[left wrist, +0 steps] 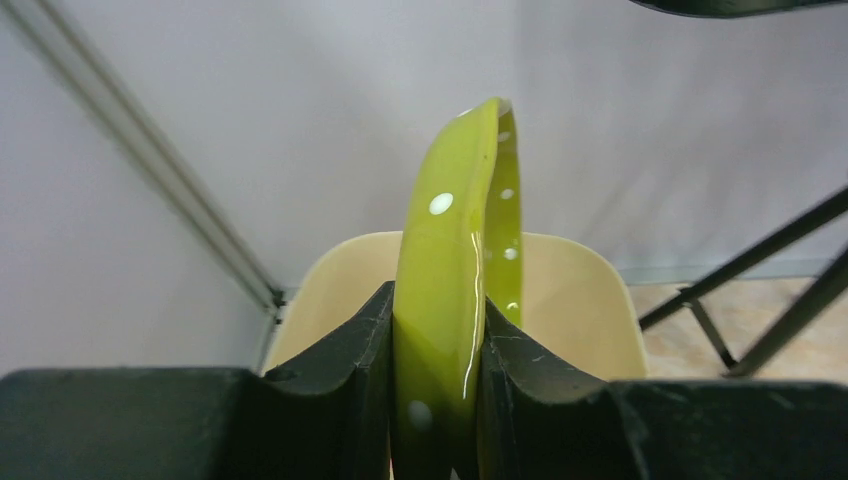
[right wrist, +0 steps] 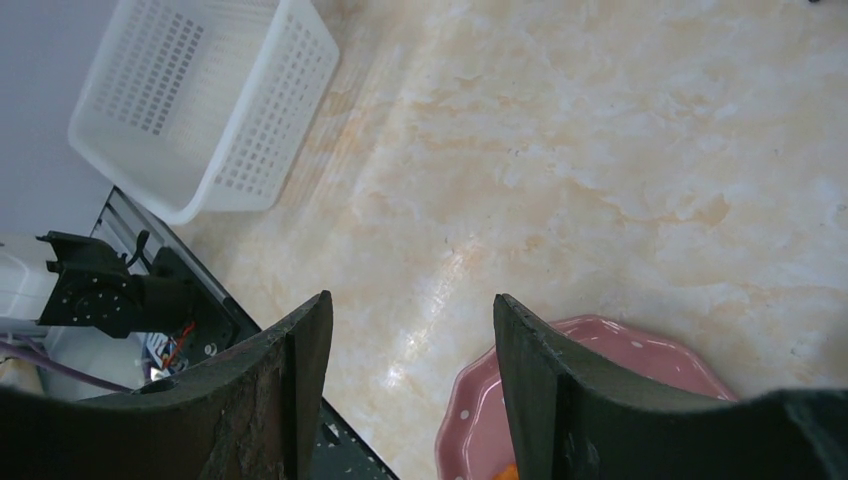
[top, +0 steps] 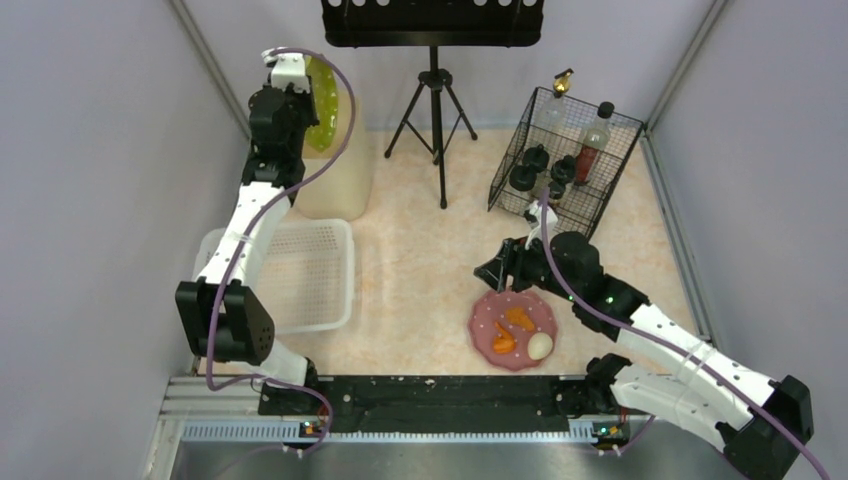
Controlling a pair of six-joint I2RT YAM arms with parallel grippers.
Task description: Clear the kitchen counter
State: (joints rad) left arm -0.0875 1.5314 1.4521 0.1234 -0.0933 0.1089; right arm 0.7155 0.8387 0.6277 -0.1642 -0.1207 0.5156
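Marbled beige-pink bench (top: 420, 260) spans the enclosure floor.
An upright green plate (left wrist: 440, 230) is clamped in the left end effector (left wrist: 437, 310) above a beige bin (left wrist: 570, 290); the right end effector (right wrist: 410, 320) is partly open near a pink plate (right wrist: 620, 360).

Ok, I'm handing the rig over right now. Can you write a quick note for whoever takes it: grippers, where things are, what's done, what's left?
Left gripper: shut on the green plate, held on edge above the beige bin.
Right gripper: open, holding nothing, hovering over the kitchen counter beside the pink plate.
Done: bottles stand in the wire rack.
Left: put the green plate away; the pink plate, with food on it, is on the counter and not yet cleared.
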